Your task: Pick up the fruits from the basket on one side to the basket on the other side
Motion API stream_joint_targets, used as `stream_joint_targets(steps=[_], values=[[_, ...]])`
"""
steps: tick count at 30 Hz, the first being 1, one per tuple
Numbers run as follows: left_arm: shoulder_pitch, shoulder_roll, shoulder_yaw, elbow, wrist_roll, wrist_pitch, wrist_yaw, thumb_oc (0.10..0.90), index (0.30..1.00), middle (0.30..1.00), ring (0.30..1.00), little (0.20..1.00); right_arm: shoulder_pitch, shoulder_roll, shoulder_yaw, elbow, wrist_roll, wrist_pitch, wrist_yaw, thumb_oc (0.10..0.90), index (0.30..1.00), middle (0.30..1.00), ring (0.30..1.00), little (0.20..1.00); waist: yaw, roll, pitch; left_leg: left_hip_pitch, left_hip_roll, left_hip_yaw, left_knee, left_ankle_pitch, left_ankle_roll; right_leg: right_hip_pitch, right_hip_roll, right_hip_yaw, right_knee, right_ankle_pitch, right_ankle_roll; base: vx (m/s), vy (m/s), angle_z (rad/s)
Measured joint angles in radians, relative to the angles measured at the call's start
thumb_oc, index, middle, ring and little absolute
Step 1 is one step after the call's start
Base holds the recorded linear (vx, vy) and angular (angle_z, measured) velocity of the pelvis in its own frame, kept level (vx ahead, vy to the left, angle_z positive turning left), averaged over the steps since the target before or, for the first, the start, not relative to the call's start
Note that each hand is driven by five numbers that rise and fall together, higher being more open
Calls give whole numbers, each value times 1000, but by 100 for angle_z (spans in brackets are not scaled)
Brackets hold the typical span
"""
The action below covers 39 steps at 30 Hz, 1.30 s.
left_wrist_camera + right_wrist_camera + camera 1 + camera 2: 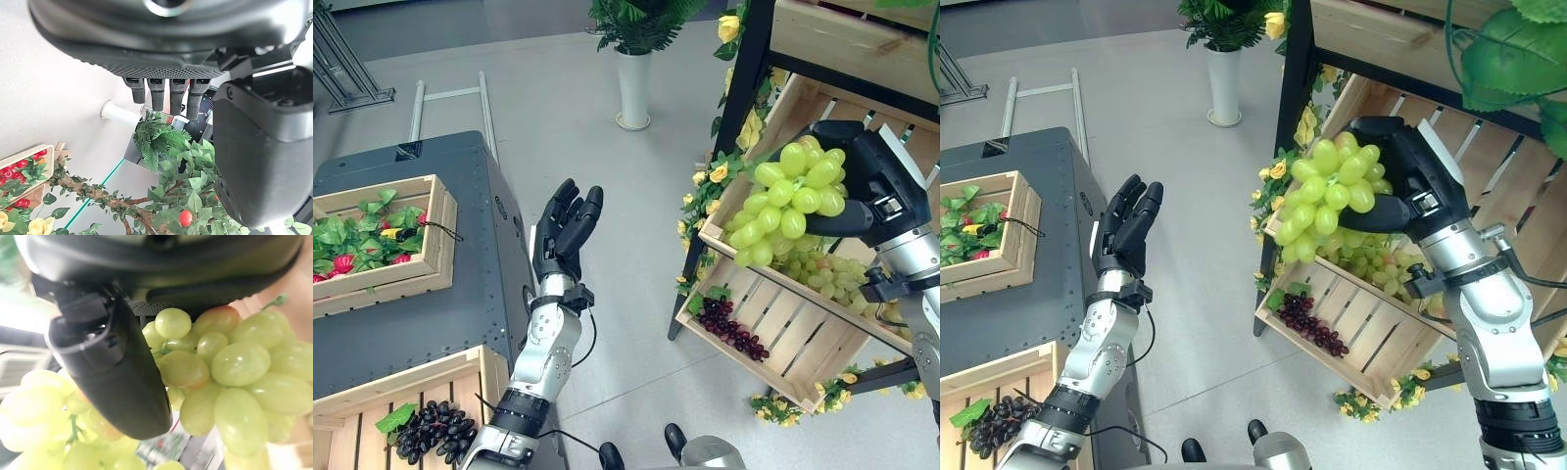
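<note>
- Gripping a bunch of green grapes (790, 196) in the right hand (862, 186); thumb and fingers curled round the upper part of the cluster, seen close in the right wrist view with the thumb (115, 367) pressed against the berries (239, 364); bunch lifted clear, hanging above the slanted wooden crate (783, 338) on the shelf rack (1298, 117).
- Hanging loose below the grip: lower berries dangling toward more green grapes (832, 274) left in the upper compartment; dark purple grapes (729, 328) lying in the compartment below, apart from the held bunch.
- Judging handling: light, lumpy, flexible on its stem; smooth skins likely slippery; berries may shed or slip if squeezed hard or swung; best hold near the top where the stem gathers, cluster cradled not crushed.
- Raised mid-air between the two sides, well apart from any fruit: left hand (566, 230); fingers straight, holding nothing.
- Waiting on the robot's left: dark cabinet (489, 294) bearing a wooden crate (431, 264) with leaves and red fruit; nearer crate (460, 382) with black grapes (435, 431).
</note>
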Motion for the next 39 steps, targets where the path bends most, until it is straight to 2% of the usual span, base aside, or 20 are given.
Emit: stream_joint_targets(steps=[6,8,16,21,26,27,28,32,39], values=[[1,0,-23,0,0,1,5,800,900,900,900,900,3,1,14,166,0,111,-144,400,300,300,300,300,4,-1,0,-1,0,-4,0,1,2,1,0,-3,-1,0,0,-10,-6,1],[1,0,-27,0,0,1,6,800,900,900,900,900,3,3,24,210,0,127,-177,400,300,300,300,300,5,-1,0,-1,0,-4,0,1,2,2,0,-4,-1,0,0,0,0,0],[0,2,-82,4,-2,5,8,800,900,900,900,900,-58,3,60,407,2,140,-306,400,300,300,300,300,34,-10,-6,-1,-2,-15,0,0,1,7,-3,-17,-2,0,0,-8,-5,4],[0,12,-99,10,-4,18,24,800,900,900,900,900,-130,2,74,565,3,159,-476,400,300,300,300,300,55,-17,-10,-2,-7,-33,0,0,1,9,-8,-35,-2,0,0,-13,4,6],[0,47,-100,10,-23,25,34,800,900,900,900,900,-133,0,74,600,-5,163,-568,400,300,300,300,300,62,-17,-10,-3,-10,-35,0,-1,5,8,-11,-41,-2,0,0,-4,2,1],[0,53,-100,10,-23,25,34,800,900,900,900,900,-135,-3,74,611,-30,167,-568,456,385,385,385,385,62,-17,-10,-3,-11,-36,0,-1,5,8,-12,-56,-2,0,0,0,0,0],[0,54,-99,10,-23,25,34,800,900,900,900,900,-135,-6,74,612,-44,172,-568,800,900,900,900,900,62,-17,-10,-3,-11,-36,0,-2,5,8,-13,-59,-2,0,0,0,0,0],[0,53,-100,10,-23,26,34,800,900,900,900,900,-139,-16,79,610,-187,193,-551,800,900,900,900,900,62,-17,-10,-4,-11,-36,0,-2,6,8,-13,-59,-2,0,0,0,0,0],[1,53,-97,8,-23,61,33,800,900,900,900,900,-104,-121,90,501,-336,235,-380,800,900,900,900,900,49,-17,-10,-16,-10,-31,0,-2,6,-7,-11,-55,-2,0,0,-1,0,-1]])
